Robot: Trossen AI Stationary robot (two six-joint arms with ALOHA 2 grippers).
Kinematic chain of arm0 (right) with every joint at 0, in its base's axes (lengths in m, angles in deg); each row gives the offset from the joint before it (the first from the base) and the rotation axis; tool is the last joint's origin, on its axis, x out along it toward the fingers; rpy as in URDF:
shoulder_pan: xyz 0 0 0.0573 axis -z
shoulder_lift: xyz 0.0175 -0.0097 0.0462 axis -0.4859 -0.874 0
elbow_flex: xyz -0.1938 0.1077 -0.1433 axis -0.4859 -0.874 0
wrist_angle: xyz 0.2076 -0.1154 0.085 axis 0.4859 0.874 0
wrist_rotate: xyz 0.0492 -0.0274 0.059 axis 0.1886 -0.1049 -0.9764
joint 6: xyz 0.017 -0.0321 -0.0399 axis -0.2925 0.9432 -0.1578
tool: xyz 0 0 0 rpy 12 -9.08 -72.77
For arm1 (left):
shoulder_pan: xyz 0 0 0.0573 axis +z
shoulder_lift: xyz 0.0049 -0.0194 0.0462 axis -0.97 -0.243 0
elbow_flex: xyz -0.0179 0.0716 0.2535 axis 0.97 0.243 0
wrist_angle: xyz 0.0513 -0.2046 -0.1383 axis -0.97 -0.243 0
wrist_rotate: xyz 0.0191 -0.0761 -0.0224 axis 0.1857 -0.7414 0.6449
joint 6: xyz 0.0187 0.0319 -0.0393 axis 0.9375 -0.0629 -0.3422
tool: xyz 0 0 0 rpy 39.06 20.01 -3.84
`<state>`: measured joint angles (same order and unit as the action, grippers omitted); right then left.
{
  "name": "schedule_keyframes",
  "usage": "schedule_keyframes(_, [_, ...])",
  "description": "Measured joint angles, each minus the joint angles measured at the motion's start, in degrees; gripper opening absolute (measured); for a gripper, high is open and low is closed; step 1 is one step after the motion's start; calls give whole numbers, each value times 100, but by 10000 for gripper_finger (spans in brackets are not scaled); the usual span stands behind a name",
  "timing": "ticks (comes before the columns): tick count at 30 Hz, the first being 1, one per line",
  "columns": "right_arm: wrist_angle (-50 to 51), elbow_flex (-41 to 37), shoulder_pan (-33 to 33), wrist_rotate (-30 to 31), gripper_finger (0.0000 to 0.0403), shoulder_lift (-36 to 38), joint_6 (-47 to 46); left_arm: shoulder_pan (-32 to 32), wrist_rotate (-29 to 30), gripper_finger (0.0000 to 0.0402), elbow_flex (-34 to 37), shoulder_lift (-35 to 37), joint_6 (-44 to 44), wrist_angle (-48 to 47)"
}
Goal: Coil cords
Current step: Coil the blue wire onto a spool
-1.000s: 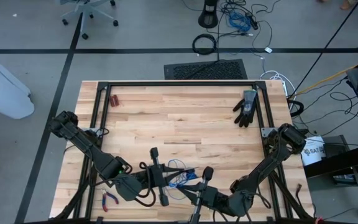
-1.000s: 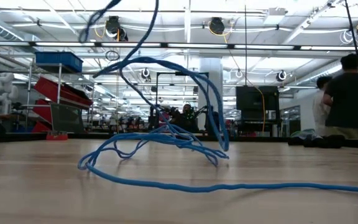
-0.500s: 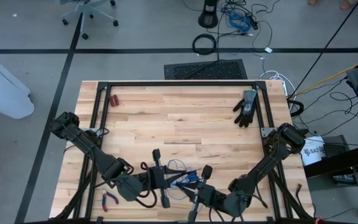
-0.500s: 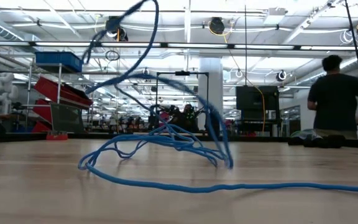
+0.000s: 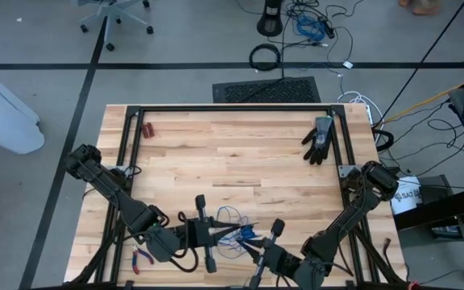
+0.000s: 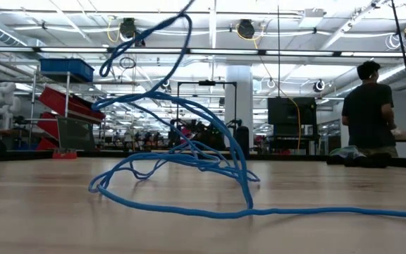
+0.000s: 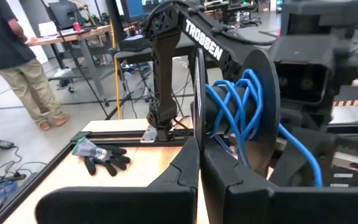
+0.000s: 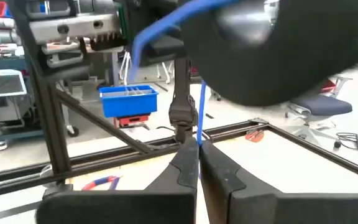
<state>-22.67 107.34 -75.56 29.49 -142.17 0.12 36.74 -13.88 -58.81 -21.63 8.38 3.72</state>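
Left gripper (image 5: 220,234) is pinched shut on the rim of a black cord (image 5: 234,226) spool near the front edge of the table (image 5: 240,153), right gripper (image 5: 254,251) is clamped on the cord, just beside. Blue loops are seen wound around the spool, the rest is heaped between both, with a glove (image 5: 319,138) well apart

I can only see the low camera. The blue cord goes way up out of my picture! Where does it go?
Observer: Up to the right hand, which is pinched shut on the blue cord.
Operator: Is it tangled up there?
Observer: Several loops are wound round a black spool, just beside that hand.
Operator: Where's the other hand?
Observer: The left hand is shut, facing the right hand across the cord pile on the table.
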Motion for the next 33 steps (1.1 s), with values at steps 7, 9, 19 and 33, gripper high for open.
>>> schedule_keyframes(7, [98, 0, -111, -17, 0, 0, -59, -59, 121, 6, 0, 43, 28, -26])
schedule_keyframes(9, [100, 0, -138, -17, 0, 0, -57, -93, 157, 6, 0, 45, 110, -24])
schedule_keyframes(19, [470, 0, -339, 453, 27, 0, -233, -136, 166, 6, 0, 47, 113, -113])
schedule_keyframes(33, [3375, -2, -577, -59, 71, -102, -3548, -189, 198, 6, 0, 196, -196, -758])
